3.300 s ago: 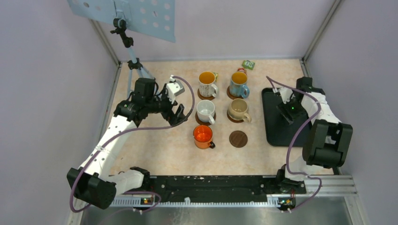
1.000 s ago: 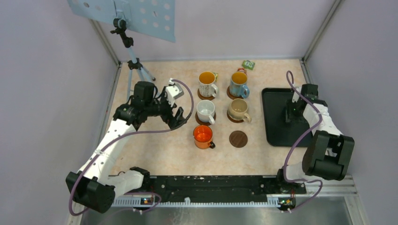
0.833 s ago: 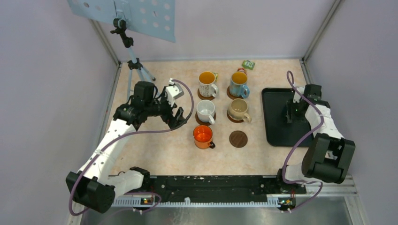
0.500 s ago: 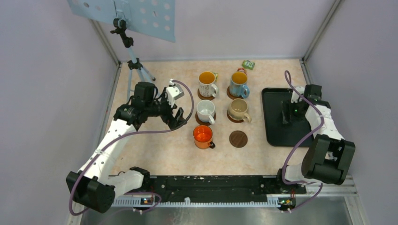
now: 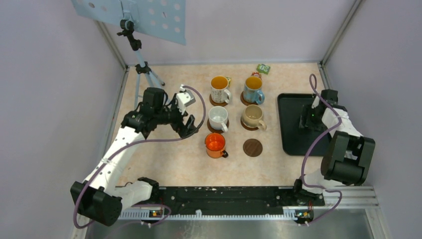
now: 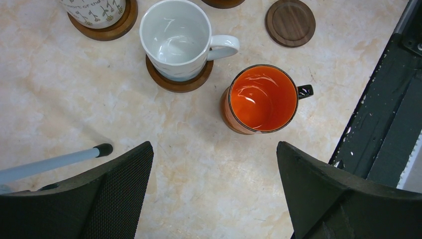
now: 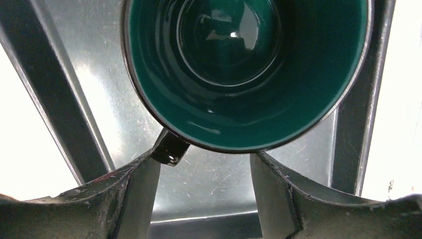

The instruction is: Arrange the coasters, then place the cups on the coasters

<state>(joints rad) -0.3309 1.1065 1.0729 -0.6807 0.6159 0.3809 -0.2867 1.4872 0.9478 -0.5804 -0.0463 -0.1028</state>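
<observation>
Dark green mug (image 7: 244, 64) upright on black tray (image 5: 291, 142), right of counter (image 5: 174, 154). Right gripper (image 7: 204, 169) poised over it, jaws apart, nothing held; handle just beside one jaw. Step in hand: pickup. Next move likely needs firm rim grip, lift, carry to bare coaster (image 5: 253, 147). Left gripper (image 6: 214, 169) wide, empty, near orange mug (image 6: 261, 98).

**Hidden from above**

From above, my right gripper (image 5: 304, 122) covers the dark green mug (image 7: 244, 69) on the black tray (image 5: 291, 144); in the wrist view the top edge cuts its rim. The green packet (image 5: 263, 68) beyond the tray's far-left corner is too small to read.
</observation>
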